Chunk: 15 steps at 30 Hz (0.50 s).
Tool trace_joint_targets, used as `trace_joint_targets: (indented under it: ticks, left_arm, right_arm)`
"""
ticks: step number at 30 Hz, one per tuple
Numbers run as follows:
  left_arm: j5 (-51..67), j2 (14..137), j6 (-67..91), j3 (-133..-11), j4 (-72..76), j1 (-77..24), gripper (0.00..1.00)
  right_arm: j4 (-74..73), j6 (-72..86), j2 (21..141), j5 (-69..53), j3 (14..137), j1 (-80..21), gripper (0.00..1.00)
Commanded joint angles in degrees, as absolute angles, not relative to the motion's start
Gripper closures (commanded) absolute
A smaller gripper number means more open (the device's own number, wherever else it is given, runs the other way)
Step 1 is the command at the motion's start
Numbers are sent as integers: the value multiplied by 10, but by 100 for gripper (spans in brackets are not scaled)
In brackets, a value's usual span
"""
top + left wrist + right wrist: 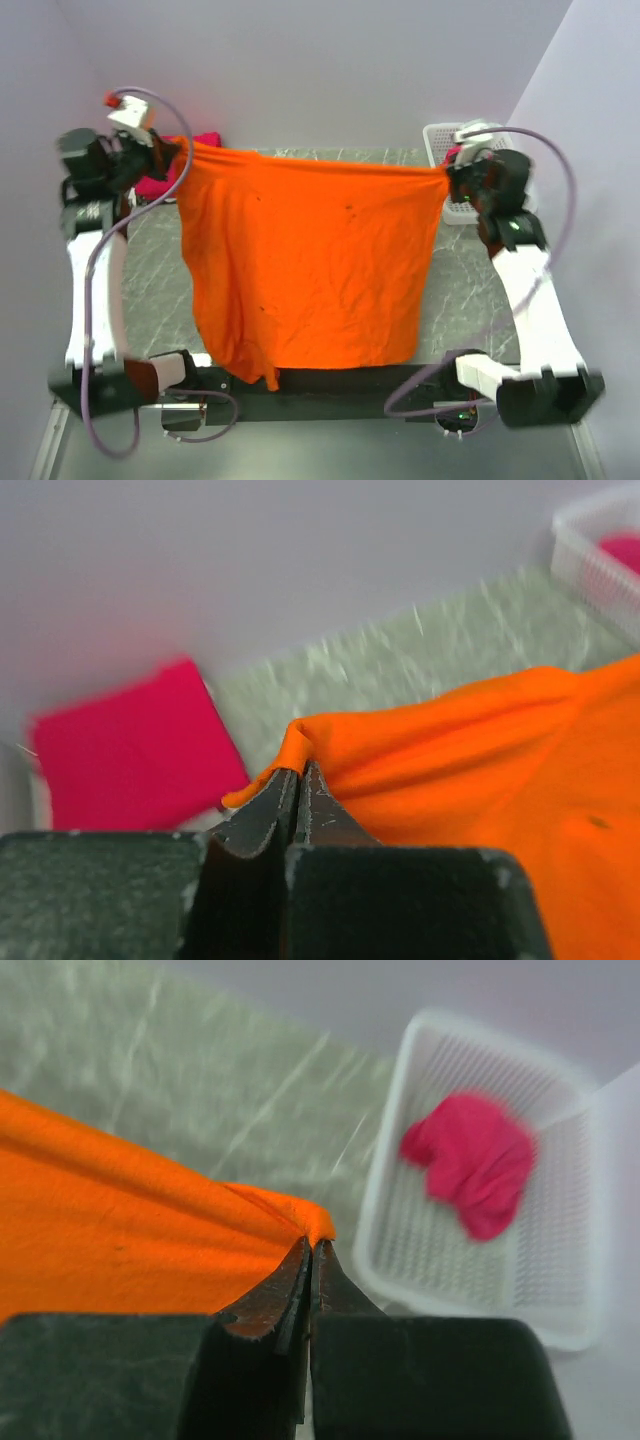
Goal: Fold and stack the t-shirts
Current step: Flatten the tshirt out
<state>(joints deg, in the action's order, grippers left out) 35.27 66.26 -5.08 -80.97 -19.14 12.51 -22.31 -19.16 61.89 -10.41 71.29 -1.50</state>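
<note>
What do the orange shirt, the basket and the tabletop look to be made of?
The orange shirt looks like soft matte cloth, probably cotton knit: it wrinkles and hangs limp. The basket looks like white moulded plastic, with a regular lattice and a faint sheen. The tabletop is smooth with grey-green marble veining; stone or printed laminate, cannot tell.

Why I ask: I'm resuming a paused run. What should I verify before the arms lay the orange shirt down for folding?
1. Left gripper shut on a corner of the orange t-shirt: ok.
2. Right gripper shut on the opposite corner: ok.
3. Top edge stretched straight between the arms: ok.
4. Bottom edge hanging even: not ok, the lower left corner hangs bunched.
5. Table under the shirt free of obstacles: cannot tell, the cloth hides it.
6. Folded pink t-shirt out of the way at the far left: ok.
</note>
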Motion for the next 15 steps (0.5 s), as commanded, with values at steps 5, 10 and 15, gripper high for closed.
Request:
trace_joint_targets:
  ticks: [5, 10, 15]
  left_arm:
    - [386, 793, -140, -718, -70, 28, 97]
    - [374, 1019, -96, -834, -11, 5, 99]
    - [372, 1260, -72, -1126, -64, 4, 86]
  right_arm:
    - [-138, -201, 773, -91, 678, -28, 100]
    - [-86, -195, 935, -42, 751, -43, 100]
    - [-113, -177, 1103, 48, 885, -54, 84]
